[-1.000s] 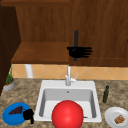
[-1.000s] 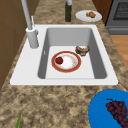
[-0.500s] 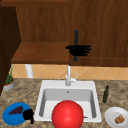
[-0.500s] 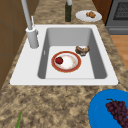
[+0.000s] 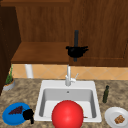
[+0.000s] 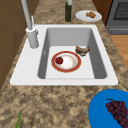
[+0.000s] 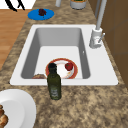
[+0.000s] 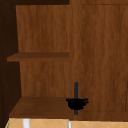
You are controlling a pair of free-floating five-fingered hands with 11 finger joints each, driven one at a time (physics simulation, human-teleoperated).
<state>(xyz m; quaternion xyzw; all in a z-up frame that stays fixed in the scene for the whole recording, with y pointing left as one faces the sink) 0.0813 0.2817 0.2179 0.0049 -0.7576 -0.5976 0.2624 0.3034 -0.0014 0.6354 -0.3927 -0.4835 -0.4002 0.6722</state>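
My right hand (image 5: 76, 51) is up at the wall cabinet, its fingers curled round the dark vertical door handle (image 5: 76, 37); the upper view shows the same hand (image 8: 77, 103) on the handle (image 8: 76, 88). My left hand (image 5: 28, 114) hangs low at the counter's front left, beside the blue plate (image 5: 8, 117) of grapes (image 5: 16, 110), fingers relaxed and holding nothing; its fingers (image 7: 13, 5) also show in the right side view. In the sink (image 6: 72, 37) lies a red-rimmed plate (image 6: 53, 63) with a small red fruit (image 6: 59, 60), and a brown food piece (image 6: 82, 50) beside it.
The faucet (image 5: 68, 76) stands behind the basin. A dark green bottle (image 5: 106, 94) and a white plate (image 5: 111, 116) with a pastry (image 5: 119, 119) sit right of the sink. A potted plant (image 5: 8, 83) stands far left. The cabinet's left half shows open shelves (image 8: 40, 57).
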